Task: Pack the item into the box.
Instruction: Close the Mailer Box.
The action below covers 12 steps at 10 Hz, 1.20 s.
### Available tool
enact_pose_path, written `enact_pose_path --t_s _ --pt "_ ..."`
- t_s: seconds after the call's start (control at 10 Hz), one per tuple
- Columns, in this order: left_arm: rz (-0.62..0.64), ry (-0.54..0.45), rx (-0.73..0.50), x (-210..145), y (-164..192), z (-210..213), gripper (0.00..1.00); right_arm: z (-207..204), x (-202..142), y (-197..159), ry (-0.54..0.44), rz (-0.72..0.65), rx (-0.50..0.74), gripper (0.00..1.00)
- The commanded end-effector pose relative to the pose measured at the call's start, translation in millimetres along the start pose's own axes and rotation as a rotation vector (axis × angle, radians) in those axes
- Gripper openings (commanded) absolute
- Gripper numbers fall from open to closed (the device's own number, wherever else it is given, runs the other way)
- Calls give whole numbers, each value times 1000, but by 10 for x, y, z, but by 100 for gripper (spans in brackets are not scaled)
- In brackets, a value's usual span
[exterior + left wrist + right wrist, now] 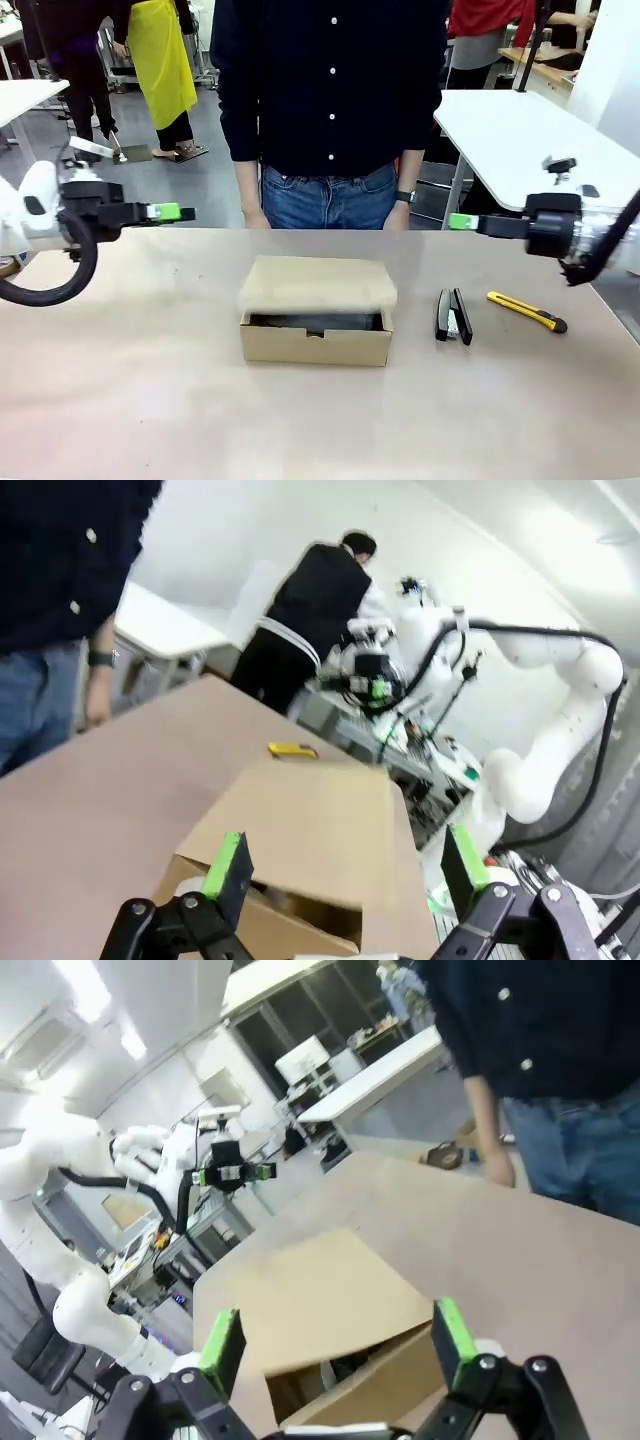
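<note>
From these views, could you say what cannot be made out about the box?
Front view: the blurred lid shades the box's inside; only a dark strip shows.
Wrist views: the lid hides nearly all the contents; the dark shape beneath is too small to identify.

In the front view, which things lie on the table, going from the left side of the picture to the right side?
box → black stapler → yellow utility knife
</note>
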<state>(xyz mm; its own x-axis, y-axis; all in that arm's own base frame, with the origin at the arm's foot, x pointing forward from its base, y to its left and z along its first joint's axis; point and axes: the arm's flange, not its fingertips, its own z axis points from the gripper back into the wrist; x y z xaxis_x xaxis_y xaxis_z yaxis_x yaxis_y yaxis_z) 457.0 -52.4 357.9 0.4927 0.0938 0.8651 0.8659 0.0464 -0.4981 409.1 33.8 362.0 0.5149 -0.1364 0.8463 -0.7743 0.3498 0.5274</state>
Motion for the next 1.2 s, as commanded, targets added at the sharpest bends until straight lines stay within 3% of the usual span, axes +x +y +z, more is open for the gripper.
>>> enact_pose_path --t_s 0.0,0.2,0.4,0.6,0.8,1.1 --pt "-85 -124 -5 -13 -142 -61 100 39 -32 140 -91 43 10 100" --pt "-139 -110 4 18 -115 -273 100 -126 -21 149 -54 86 16 100" --pt "-202 -31 0 54 -61 -633 100 -466 -11 188 27 140 77 100" --pt "-259 99 5 49 42 -1101 100 -989 -73 165 144 241 6 100" --pt "-298 234 22 -99 220 -1497 100 -1424 -213 108 244 309 58 100" --pt "-304 397 -63 -312 357 -1630 100 -1684 -467 -59 397 332 77 100"
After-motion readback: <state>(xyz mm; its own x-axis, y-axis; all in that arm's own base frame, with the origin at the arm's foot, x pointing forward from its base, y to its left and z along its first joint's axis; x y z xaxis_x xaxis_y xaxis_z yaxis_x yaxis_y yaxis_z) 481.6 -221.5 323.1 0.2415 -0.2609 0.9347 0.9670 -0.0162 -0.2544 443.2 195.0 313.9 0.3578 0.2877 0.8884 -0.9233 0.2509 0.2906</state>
